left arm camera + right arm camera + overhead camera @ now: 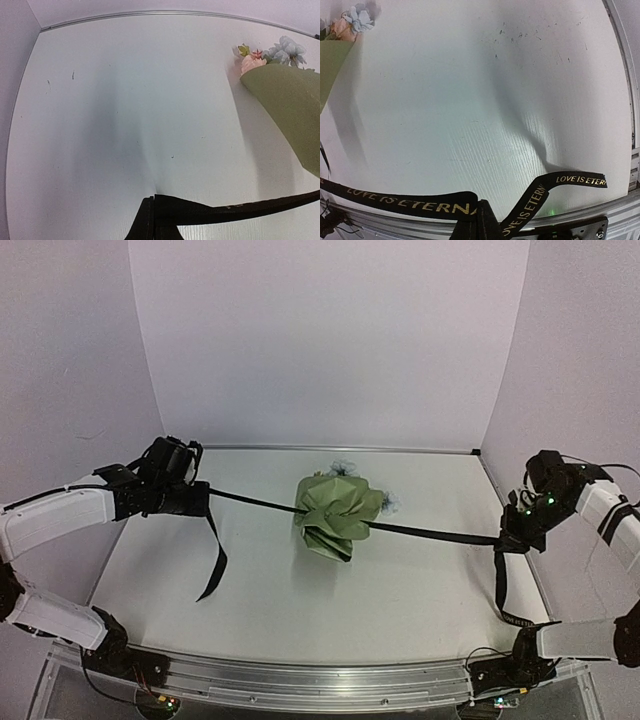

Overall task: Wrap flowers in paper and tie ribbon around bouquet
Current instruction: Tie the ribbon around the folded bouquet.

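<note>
The left arm (55, 520) has long links in white shells, with black joints and a black wrist housing. The right arm (585, 635) has the same white shells, and one link is crossed by black bands. Its black wrist joints carry small green lights (548, 501). The left gripper (203, 502) and the right gripper (512, 537) are matt black throughout. Thin black cables (40, 500) run along the left forearm shell and loop over the right wrist. The bases (105, 640) are black blocks with fine wiring beside them and small lit indicators (165, 702) just in front.
</note>
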